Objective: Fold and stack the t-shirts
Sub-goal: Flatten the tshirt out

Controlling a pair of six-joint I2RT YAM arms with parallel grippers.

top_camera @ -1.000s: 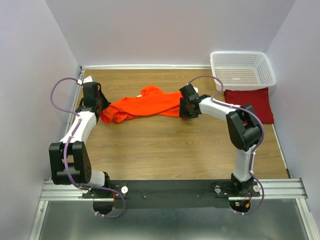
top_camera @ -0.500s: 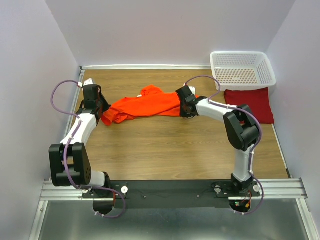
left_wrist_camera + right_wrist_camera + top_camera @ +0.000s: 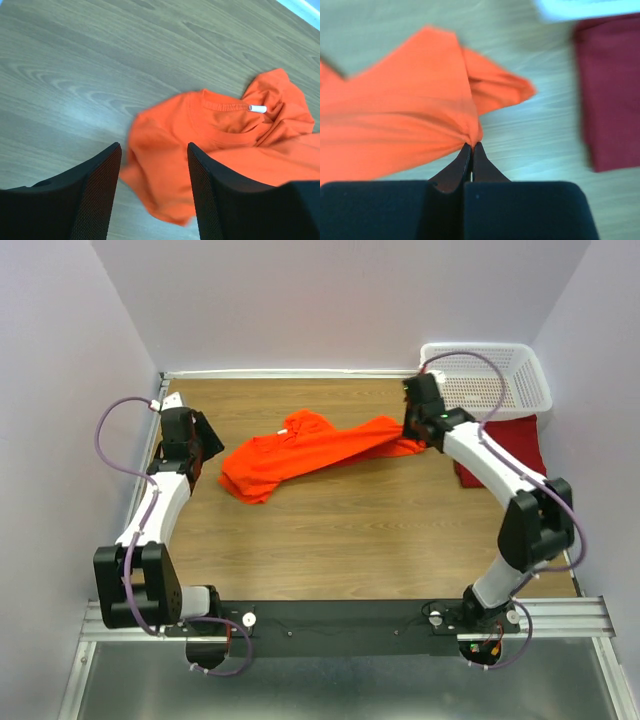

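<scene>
Dragged toward the far right since a second ago: the orange t-shirt (image 3: 300, 452), now drawn out as a long crumpled band across the wooden tabletop (image 3: 350, 540).

Nearest, at the left, the left arm bent at the elbow and reaching up along the left edge. Left gripper (image 3: 154, 150) tilted down over the collar end of the shirt, its fingers (image 3: 95, 195) black with finely gridded pads, spread apart and holding nothing. Below them, soft bright cloth with a ribbed neckline and a small white tag (image 3: 258, 108).

On the right, the right arm stretched long toward the far corner. Right gripper (image 3: 471, 146) with fingers pressed together on a gathered pinch of the orange cloth.

Farther right, the maroon t-shirt (image 3: 525, 445), a flat folded rectangle, partly under that arm. Farthest, right behind it, a white mesh basket (image 3: 500, 408).
</scene>
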